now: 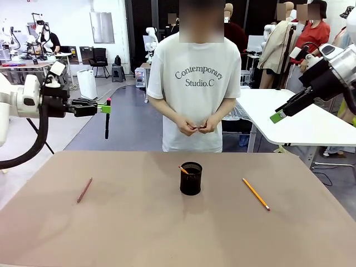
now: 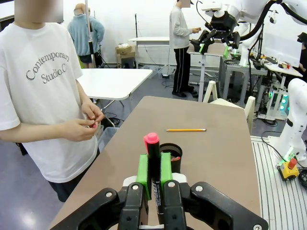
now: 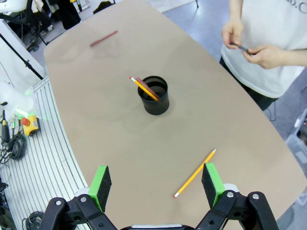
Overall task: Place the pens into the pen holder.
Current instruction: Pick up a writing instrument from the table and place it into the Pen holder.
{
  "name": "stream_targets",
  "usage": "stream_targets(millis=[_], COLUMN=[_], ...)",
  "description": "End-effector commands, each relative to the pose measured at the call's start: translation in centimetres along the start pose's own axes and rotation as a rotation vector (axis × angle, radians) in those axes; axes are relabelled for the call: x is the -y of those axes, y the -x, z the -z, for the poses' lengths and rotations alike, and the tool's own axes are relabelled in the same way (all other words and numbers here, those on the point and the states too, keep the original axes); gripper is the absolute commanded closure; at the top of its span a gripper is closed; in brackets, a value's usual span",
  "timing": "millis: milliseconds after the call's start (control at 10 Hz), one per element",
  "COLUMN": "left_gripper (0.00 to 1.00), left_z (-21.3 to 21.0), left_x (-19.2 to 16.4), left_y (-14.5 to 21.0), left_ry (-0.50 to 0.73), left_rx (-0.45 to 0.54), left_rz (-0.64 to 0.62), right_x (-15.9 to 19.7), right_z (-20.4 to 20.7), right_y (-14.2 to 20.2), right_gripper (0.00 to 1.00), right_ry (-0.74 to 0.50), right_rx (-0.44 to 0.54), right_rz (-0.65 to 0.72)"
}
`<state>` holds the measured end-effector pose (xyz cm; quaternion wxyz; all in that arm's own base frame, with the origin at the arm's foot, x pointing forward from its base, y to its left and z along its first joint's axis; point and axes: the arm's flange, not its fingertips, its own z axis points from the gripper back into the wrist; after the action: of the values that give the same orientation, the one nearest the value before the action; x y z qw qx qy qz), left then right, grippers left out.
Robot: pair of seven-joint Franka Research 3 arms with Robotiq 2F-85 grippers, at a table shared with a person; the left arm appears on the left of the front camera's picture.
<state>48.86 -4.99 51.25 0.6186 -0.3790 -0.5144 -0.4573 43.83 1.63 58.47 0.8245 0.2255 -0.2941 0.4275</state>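
My left gripper (image 1: 105, 108) hovers high over the table's left side, shut on a black pen (image 1: 107, 123) that hangs upright; in the left wrist view its red end (image 2: 151, 139) sticks out between the green pads (image 2: 142, 170). The black mesh pen holder (image 1: 191, 179) stands mid-table with pencil ends leaning out of its rim (image 3: 154, 82). A reddish-brown pencil (image 1: 84, 189) lies on the left of the table and an orange-yellow pencil (image 1: 256, 193) on the right. My right gripper (image 1: 279, 115) is raised at the far right, open and empty, its fingers (image 3: 100, 184) spread above the yellow pencil (image 3: 194, 173).
A person in a white T-shirt stands at the far edge, both hands (image 1: 196, 127) together holding a small object. The brown table (image 1: 139, 233) is bare around the holder. A white table (image 1: 300, 119) stands behind on the right.
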Motion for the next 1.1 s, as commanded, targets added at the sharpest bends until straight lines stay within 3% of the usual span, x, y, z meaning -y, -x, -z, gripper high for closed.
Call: stream_targets(millis=[0, 1000], left_gripper=[1.00, 1.00], left_z=[0.02, 0.02], left_x=[-0.15, -0.15], left_y=[-0.25, -0.25], left_ry=[0.008, 0.008], left_rx=[0.006, 0.006], left_rz=[0.003, 0.003], right_x=[0.00, 0.00], right_z=[-0.07, -0.07], right_y=[-0.08, -0.08], right_gripper=[0.00, 0.00], right_ry=[-0.006, -0.006], right_rx=[0.011, 0.011], right_rz=[-0.003, -0.003])
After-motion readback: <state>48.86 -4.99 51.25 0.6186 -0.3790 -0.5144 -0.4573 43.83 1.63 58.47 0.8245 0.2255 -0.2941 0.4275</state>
